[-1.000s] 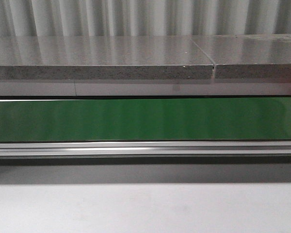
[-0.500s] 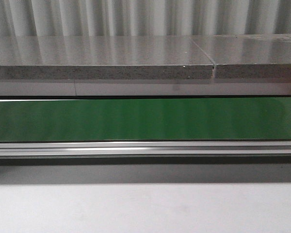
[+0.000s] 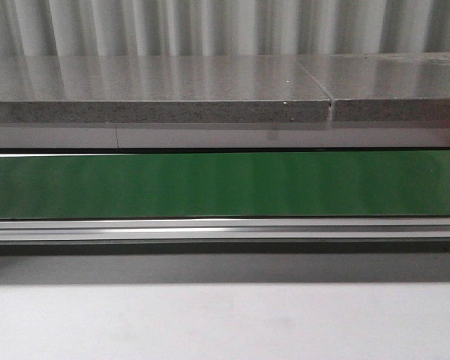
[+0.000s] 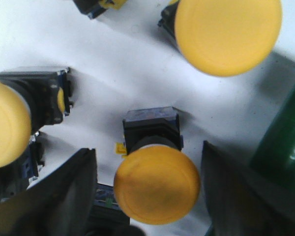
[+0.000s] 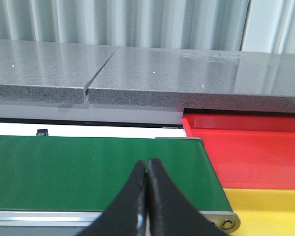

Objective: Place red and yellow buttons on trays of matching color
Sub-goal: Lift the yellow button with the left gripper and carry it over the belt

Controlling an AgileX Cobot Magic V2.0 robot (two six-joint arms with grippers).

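Green belt [image 3: 225,184], smooth and bare, runs the front view's full width before a speckled stone counter [image 3: 157,90]. Left claw [image 4: 150,196] hangs spread wide around a domed yellow button [image 4: 156,183] on white. Right claw [image 5: 147,206], pinched together and empty, faces red tray [image 5: 255,152] and yellow tray [image 5: 265,209].

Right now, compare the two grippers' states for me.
The left gripper is open, its dark fingers either side of a yellow mushroom-cap push-button on a white surface; the right gripper is shut, empty, above the green conveyor belt. Both have dark fingers.
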